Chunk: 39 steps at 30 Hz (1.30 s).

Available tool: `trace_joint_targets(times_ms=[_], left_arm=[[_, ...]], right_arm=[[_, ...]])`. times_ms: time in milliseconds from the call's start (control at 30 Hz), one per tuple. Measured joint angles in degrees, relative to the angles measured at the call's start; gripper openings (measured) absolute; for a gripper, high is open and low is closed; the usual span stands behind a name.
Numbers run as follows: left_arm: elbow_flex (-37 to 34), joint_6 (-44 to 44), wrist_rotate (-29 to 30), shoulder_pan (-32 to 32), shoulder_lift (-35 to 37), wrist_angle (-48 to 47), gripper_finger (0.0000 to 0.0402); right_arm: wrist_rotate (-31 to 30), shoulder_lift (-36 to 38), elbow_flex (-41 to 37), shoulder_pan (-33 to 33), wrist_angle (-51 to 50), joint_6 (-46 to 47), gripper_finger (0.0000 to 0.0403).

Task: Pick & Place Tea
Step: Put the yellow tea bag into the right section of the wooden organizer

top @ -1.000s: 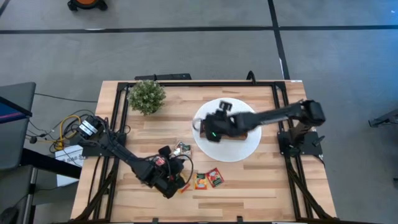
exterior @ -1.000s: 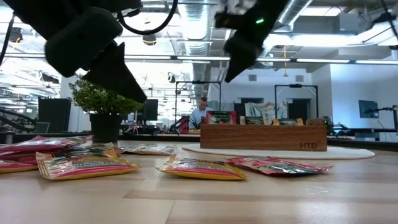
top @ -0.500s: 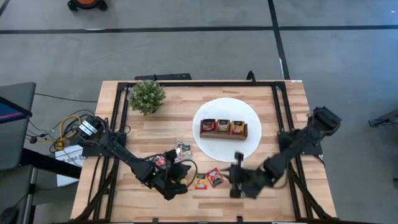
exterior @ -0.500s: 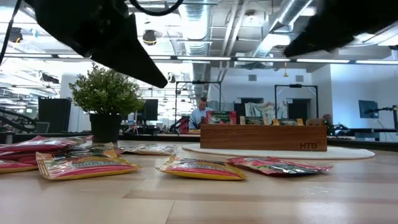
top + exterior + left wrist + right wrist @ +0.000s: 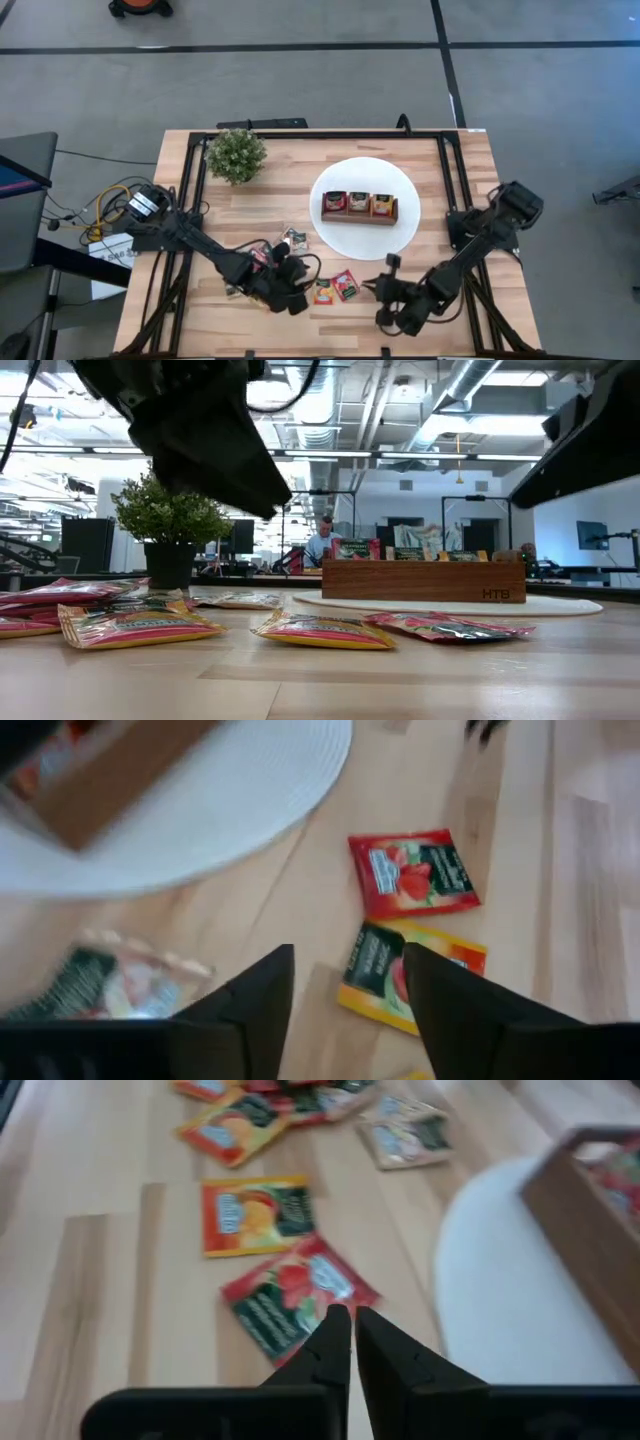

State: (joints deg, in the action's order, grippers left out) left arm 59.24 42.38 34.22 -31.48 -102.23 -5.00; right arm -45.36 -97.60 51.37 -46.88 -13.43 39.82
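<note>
L gripper (image 5: 345,1010), fingers spread, hangs over the orange flat tea sachet (image 5: 410,975) (red sachet (image 5: 412,872) just beside). R gripper (image 5: 343,1342), fingers nearly pressed together, is near the round white plate (image 5: 500,1310).

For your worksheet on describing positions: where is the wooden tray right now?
In the high view the wooden tray sits on the white plate, right of the table's centre, with the plant off to its left and loose tea sachets nearer the front edge.

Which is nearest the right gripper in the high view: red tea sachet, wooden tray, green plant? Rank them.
From the right gripper:
1. Red square tea sachet, beside it on the table's near part.
2. Brown wooden three-compartment tray, on the white plate.
3. Small green bushy plant, far left corner.
</note>
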Motion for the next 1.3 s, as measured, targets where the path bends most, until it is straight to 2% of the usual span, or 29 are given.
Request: trace_joint_targets(times_ms=[100, 200, 333, 600, 800, 1000, 1167, 1300], left_arm=[[0.0, 4.8, -1.4, 1.1, -1.1, 1.5, 0.0193], [0.0, 7.2, -1.8, 1.8, -3.5, 3.0, 0.0193], [-0.1, 11.2, -7.3, 2.6, -6.6, 2.1, 0.0194], [0.0, 12.7, -10.1, 4.4, -9.1, 4.5, 0.0179], [0.0, 12.3, -13.2, 4.9, -10.1, 7.5, 0.0137], [0.1, 9.2, -14.7, 5.0, -11.2, 7.7, 0.0073], [0.1, 6.2, -14.4, 4.8, -11.4, 8.1, 0.0014], [0.0, 6.1, -12.7, 4.5, -11.0, 7.8, 0.0002]], right_arm=[[-1.9, 1.9, 0.0, -0.7, -3.9, 3.4, 0.0004], [-4.6, 2.1, 0.1, -1.1, -3.0, 3.8, 0.0001], [-4.5, 1.0, 0.1, -0.9, -2.2, 3.8, 0.0001], [-4.1, 0.7, 0.1, -0.6, -1.9, 3.5, 0.0001], [-4.0, 0.7, 0.1, -0.6, -1.9, 3.3, 0.0001], [-3.8, 0.7, 0.1, -0.7, -1.9, 3.3, 0.0001], [-3.9, 0.7, 0.1, -0.7, -1.9, 3.3, 0.0001], [-3.9, 0.7, 0.1, -0.7, -1.9, 3.3, 0.0001]])
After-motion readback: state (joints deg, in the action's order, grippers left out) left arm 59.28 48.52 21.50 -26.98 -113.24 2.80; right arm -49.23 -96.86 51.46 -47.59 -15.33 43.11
